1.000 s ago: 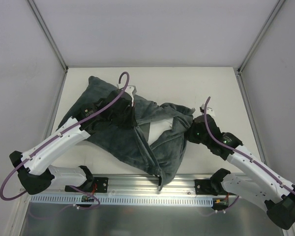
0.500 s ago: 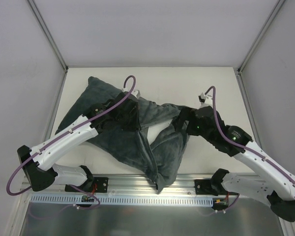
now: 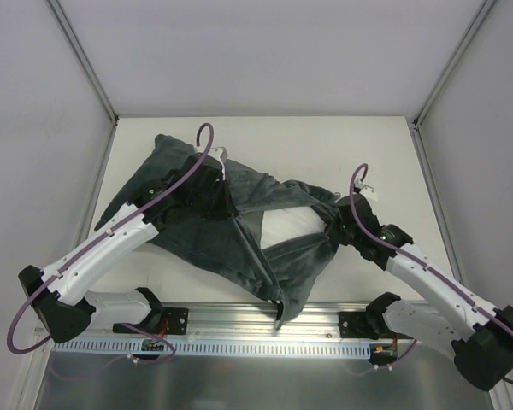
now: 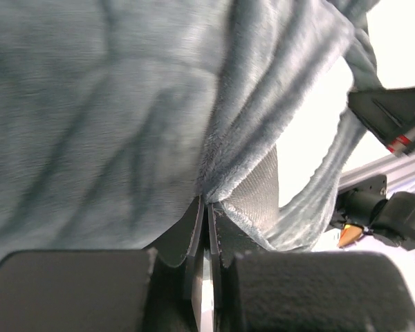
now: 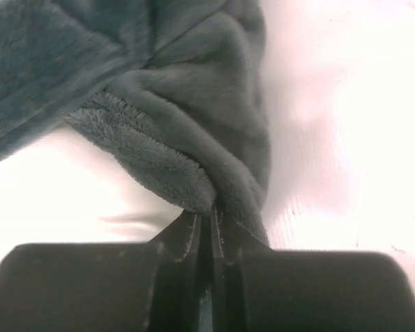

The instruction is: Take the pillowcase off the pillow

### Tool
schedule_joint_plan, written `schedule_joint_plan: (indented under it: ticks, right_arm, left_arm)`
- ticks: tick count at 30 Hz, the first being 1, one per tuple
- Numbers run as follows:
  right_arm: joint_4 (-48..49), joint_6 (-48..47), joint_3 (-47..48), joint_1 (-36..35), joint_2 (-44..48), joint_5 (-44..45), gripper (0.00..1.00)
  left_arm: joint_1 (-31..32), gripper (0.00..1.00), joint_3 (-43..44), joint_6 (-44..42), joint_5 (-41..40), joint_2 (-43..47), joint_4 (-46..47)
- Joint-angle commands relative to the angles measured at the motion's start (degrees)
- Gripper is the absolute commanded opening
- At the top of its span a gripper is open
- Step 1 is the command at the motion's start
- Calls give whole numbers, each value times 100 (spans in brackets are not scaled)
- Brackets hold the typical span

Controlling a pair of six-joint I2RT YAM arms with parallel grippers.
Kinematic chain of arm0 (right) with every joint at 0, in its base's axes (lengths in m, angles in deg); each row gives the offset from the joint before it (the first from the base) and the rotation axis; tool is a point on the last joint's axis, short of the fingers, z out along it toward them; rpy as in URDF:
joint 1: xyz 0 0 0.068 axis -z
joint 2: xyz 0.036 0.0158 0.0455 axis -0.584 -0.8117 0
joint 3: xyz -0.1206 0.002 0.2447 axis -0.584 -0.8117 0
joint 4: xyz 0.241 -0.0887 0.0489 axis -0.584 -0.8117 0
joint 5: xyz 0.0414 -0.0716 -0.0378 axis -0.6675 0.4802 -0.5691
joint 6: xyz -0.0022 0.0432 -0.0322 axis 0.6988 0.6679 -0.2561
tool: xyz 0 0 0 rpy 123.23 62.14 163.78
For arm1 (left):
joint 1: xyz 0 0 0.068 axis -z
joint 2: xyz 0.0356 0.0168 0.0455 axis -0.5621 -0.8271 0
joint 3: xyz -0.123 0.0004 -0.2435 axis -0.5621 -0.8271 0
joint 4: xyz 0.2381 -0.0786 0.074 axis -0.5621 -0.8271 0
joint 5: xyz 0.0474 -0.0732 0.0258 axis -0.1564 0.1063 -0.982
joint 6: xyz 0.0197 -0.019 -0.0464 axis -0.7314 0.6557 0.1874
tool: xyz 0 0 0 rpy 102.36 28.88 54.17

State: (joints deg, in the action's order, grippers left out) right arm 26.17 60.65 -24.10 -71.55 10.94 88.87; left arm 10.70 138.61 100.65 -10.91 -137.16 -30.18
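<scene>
The dark grey-teal plush pillowcase [image 3: 197, 235] lies spread over the middle of the table. The white pillow [image 3: 284, 227] shows through the case's open mouth between my two grippers. My left gripper [image 3: 231, 209] is shut on the left edge of the opening; in the left wrist view the jaws [image 4: 206, 207] pinch plush fabric with the woven inner side beside them. My right gripper [image 3: 332, 229] is shut on the bunched right edge of the pillowcase [image 5: 194, 152]; its jaws [image 5: 206, 216] clamp a fold. No zebra stripes show.
The white table [image 3: 359, 145] ends at a metal rail [image 3: 265, 329] along the near edge, where a fold of the case hangs over. Grey walls and slanted frame posts [image 3: 81, 60] close in the left, right and back.
The left gripper has kept hold of the case; the right opened and gripped it again. The mouth opened wider and more white pillow shows.
</scene>
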Motion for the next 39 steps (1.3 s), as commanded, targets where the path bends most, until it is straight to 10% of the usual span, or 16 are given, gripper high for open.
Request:
schedule_joint_plan:
  ticks: [1,16,22,30,39]
  right_arm:
    - [-164,-182,-400,381,708,171,1]
    - [653,477,-1448,374,1087,-963,1]
    - [600,477,-1114,329,1061,-963,1]
    - [504,512,-964,329,1105,-1007,1]
    - [249,520,-955,329,1394,-937,1]
  left_arm:
    - [-341,0,-238,19,-23,502,-115]
    - [-1143,1,-169,-428,223,188,-298]
    - [235,65,1210,-842,-813,-578,-923]
    - [1731,63,2898,-1053,-1596,-1166,-958]
    - [2277,58,3936,-887,-542,-2828,-932]
